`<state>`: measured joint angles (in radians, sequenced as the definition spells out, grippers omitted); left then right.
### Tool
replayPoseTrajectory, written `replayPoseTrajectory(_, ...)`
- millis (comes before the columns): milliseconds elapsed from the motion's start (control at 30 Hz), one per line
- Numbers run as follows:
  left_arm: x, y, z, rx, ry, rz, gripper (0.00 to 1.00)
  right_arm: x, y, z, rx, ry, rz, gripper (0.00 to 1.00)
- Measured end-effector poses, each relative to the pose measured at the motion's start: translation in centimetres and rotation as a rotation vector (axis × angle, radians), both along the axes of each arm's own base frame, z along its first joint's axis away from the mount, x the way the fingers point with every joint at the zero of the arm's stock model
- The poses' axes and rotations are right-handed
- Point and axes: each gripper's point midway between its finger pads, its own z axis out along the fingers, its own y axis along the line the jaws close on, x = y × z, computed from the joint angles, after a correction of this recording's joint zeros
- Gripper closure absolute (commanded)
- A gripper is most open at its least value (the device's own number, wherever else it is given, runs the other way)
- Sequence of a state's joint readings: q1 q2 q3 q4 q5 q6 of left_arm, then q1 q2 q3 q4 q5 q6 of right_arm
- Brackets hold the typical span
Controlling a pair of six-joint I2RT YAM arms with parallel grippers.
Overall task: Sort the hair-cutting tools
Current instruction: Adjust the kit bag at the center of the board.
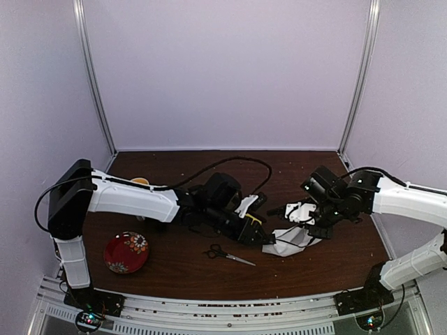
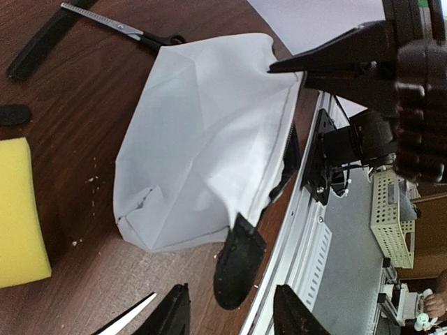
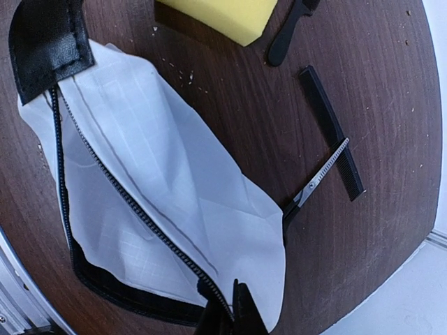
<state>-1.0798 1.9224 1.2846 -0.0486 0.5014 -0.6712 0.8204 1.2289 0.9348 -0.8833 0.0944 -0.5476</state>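
The white pouch (image 1: 288, 244) lies at the table's front middle, its black zipper (image 3: 133, 202) partly open. My right gripper (image 3: 234, 314) is shut on the pouch's zipper edge; it also shows in the top view (image 1: 303, 233). My left gripper (image 2: 230, 317) is open, and the pouch's black end tab (image 2: 237, 262) lies just ahead of its fingers. One pair of scissors (image 1: 227, 254) lies alone near the front. A second pair (image 3: 318, 183) is partly under the pouch, next to a black comb (image 3: 332, 132). Another slim black tool (image 3: 290, 28) lies by the sponge.
The yellow sponge block (image 3: 216, 12) sits beyond the pouch and also shows in the left wrist view (image 2: 21, 209). A red patterned plate (image 1: 126, 252) is at the front left. The metal rail (image 1: 230, 307) runs along the near table edge.
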Motion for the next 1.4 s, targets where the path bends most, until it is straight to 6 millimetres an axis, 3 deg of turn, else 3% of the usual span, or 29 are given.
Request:
replayPoseTrajectory(333, -0.5, -0.8, 0.0, -0.029, 0.041, -0.033, 0.74, 0.2, 0.2, 0.0, 0.000, 0.002, -0.005, 1.00)
replayPoseTrajectory(500, -0.2, -1.0, -0.4, -0.029, 0.062, -0.031, 1.00, 0.2, 0.2, 0.0, -0.002, 0.002, -0.002, 1.00)
replayPoseTrajectory(800, 0.5, -1.4, 0.1, -0.074, 0.081, -0.031, 1.00, 0.6, -0.1, -2.0, -0.026, -0.040, 0.042, 0.69)
replayPoseTrajectory(1400, 0.5, -1.5, 0.5, -0.123, 0.118, -0.053, 1.00, 2.4, 0.2, -3.6, 0.017, -0.257, 0.117, 0.53)
